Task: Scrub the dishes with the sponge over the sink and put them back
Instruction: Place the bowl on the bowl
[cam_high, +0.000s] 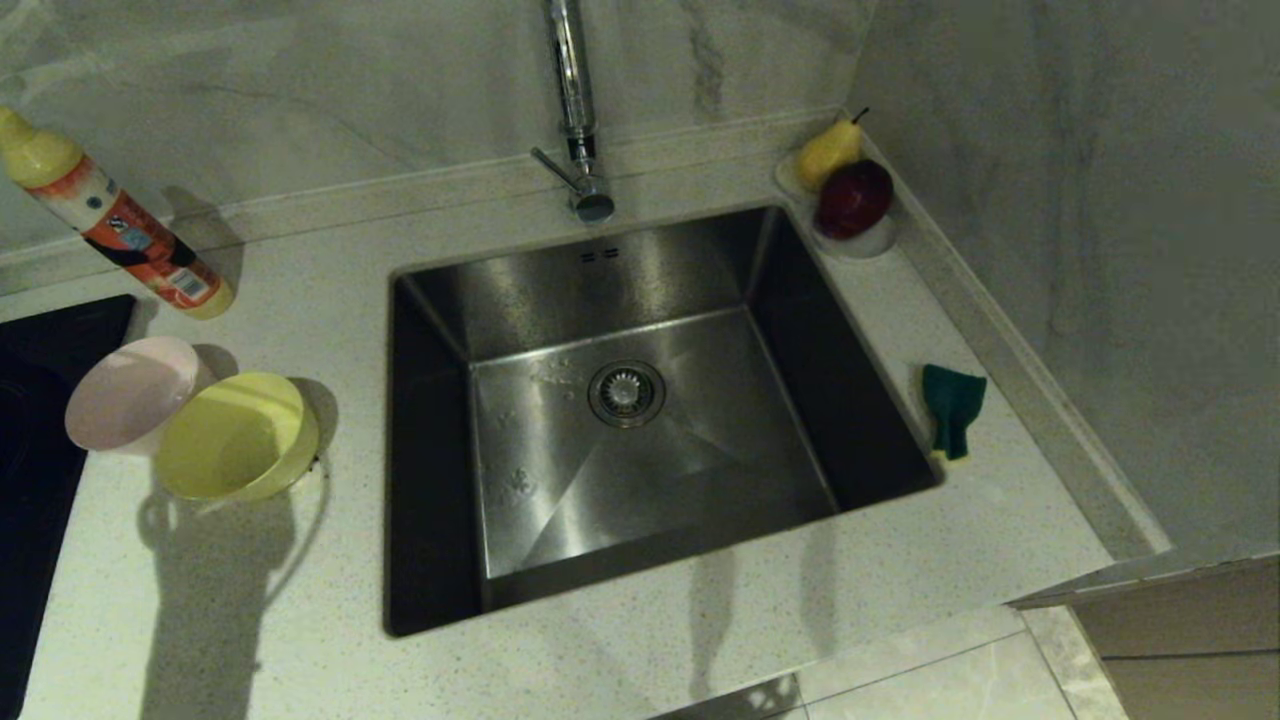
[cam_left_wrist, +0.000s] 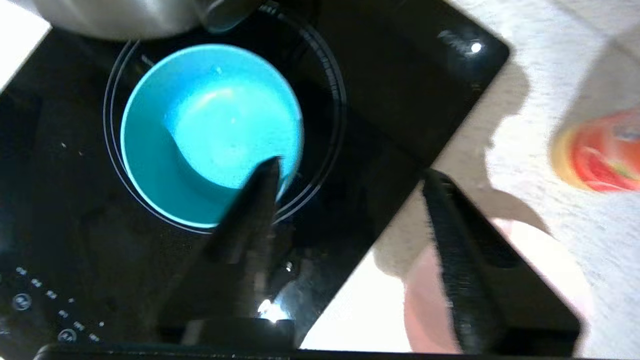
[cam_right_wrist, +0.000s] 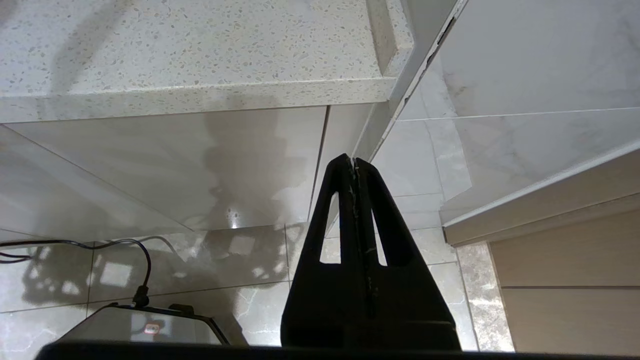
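The steel sink (cam_high: 700, 440) lies mid-counter under a chrome tap (cam_high: 572, 100). To its left sit the pink bowl (cam_high: 130, 392) and the yellow bowl (cam_high: 235, 435), touching. The sponge (cam_high: 952, 405), green side up, rests on the counter right of the sink. The blue bowl (cam_left_wrist: 210, 135) stands upright on a black cooktop (cam_left_wrist: 380, 100). My left gripper (cam_left_wrist: 352, 169) hovers open and empty above the cooktop's edge, one finger (cam_left_wrist: 255, 210) overlapping the blue bowl's rim, the other (cam_left_wrist: 455, 250) over the pink bowl (cam_left_wrist: 430, 300). My right gripper (cam_right_wrist: 354, 161) is shut, parked below the counter edge.
A soap bottle (cam_high: 120, 225) leans at the back left. A white dish holding a pear (cam_high: 828, 152) and a red apple (cam_high: 854, 198) sits in the back right corner. A metal pot (cam_left_wrist: 115, 17) stands just beyond the blue bowl. Walls close the back and right.
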